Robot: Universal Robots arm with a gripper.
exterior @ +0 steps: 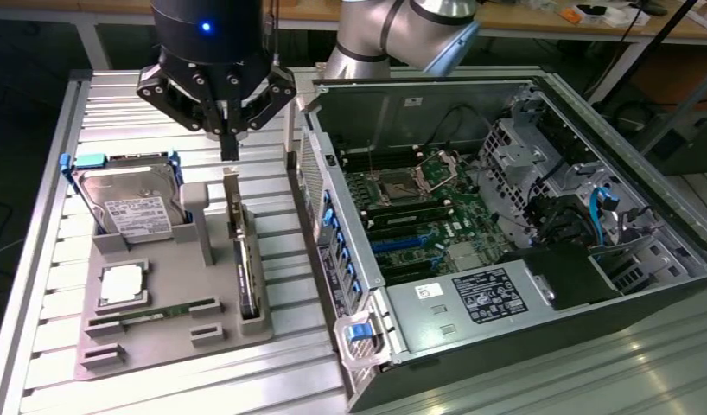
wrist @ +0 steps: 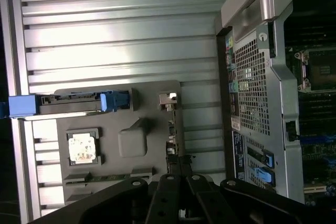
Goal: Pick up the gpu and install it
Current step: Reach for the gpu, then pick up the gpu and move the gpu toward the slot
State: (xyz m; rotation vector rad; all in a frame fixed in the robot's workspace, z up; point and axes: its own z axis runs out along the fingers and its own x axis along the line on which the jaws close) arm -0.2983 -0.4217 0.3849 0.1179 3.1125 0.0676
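Exterior view, fingers (exterior: 229, 147): clenched together, grasping nothing, pointing down.
Exterior view, gpu (exterior: 245, 264): standing on edge in the tray's slot, with its bracket end just below the fingers and not touching them.
Exterior view, tray (exterior: 157, 341): on the counter (exterior: 296, 367); holds the gpu, hard drive (exterior: 129, 203), chip (exterior: 121, 285) and memory stick (exterior: 157, 311).
Exterior view, computer case (exterior: 423, 108): open, beside the fingers, with the motherboard (exterior: 411, 216) inside.
Wrist view, gpu (wrist: 170, 129): edge-on, straight ahead of the fingers (wrist: 176, 176).
Risk: the clenched fingers would likely strike the gpu's edge instead of straddling it, tipping or jamming it.
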